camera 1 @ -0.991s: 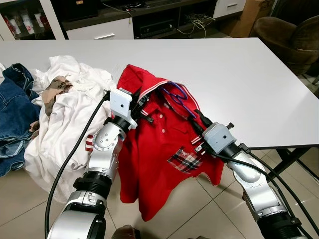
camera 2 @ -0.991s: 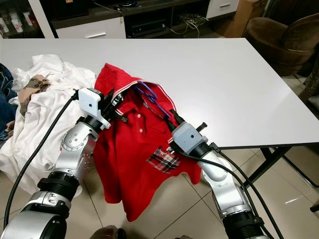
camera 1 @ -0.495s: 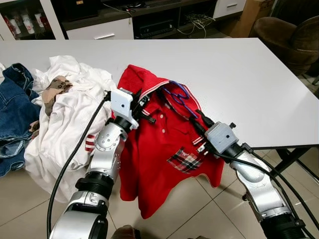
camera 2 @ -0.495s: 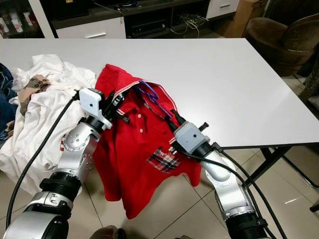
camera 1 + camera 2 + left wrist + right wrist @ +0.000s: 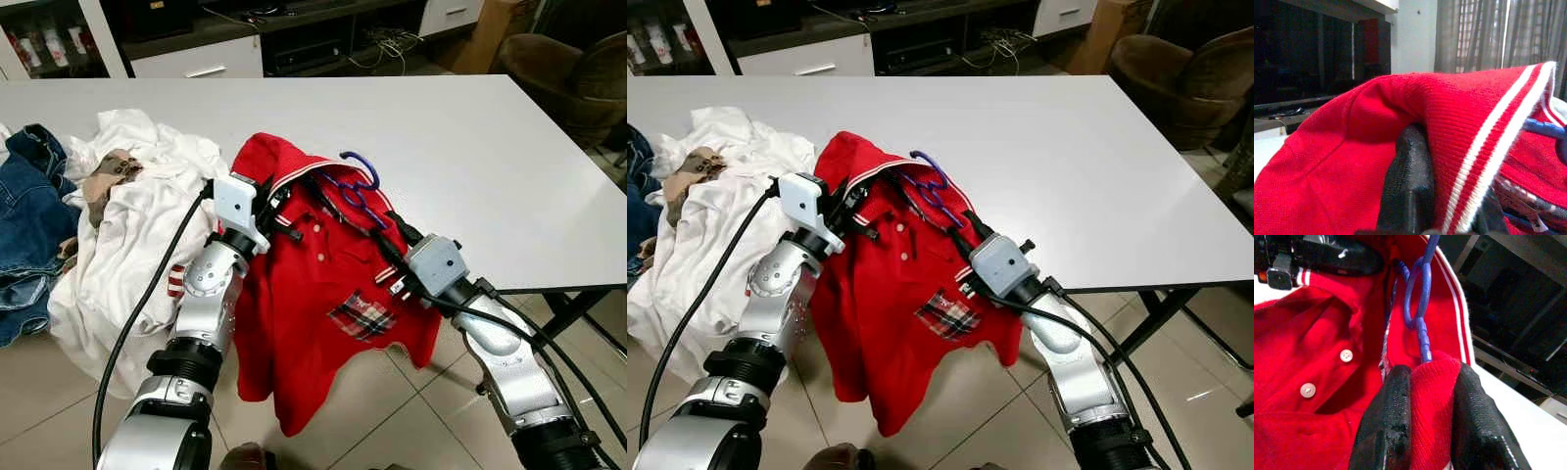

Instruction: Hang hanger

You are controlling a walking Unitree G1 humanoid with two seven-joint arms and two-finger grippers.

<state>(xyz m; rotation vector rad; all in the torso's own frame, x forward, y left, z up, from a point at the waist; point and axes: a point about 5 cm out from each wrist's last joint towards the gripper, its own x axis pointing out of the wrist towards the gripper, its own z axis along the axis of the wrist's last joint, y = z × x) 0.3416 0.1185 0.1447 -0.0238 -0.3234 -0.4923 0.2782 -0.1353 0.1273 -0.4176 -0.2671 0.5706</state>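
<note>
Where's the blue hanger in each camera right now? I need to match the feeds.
Left eye view: blue hanger pokes out of the red polo shirt collar, centre.
Right eye view: centre, slightly left.
Left wrist view: a blue sliver at the right edge.
Right wrist view: upper centre.
Shared landmark: the collar's white stripes.

A white table (image 5: 460, 147) spans the scene. On its left end lies a heap of white laundry (image 5: 137, 211), with blue jeans (image 5: 27, 211) beside it. Behind stand a dark media cabinet (image 5: 294, 39) and a brown armchair (image 5: 573, 69); the floor (image 5: 372, 421) is tiled.
</note>
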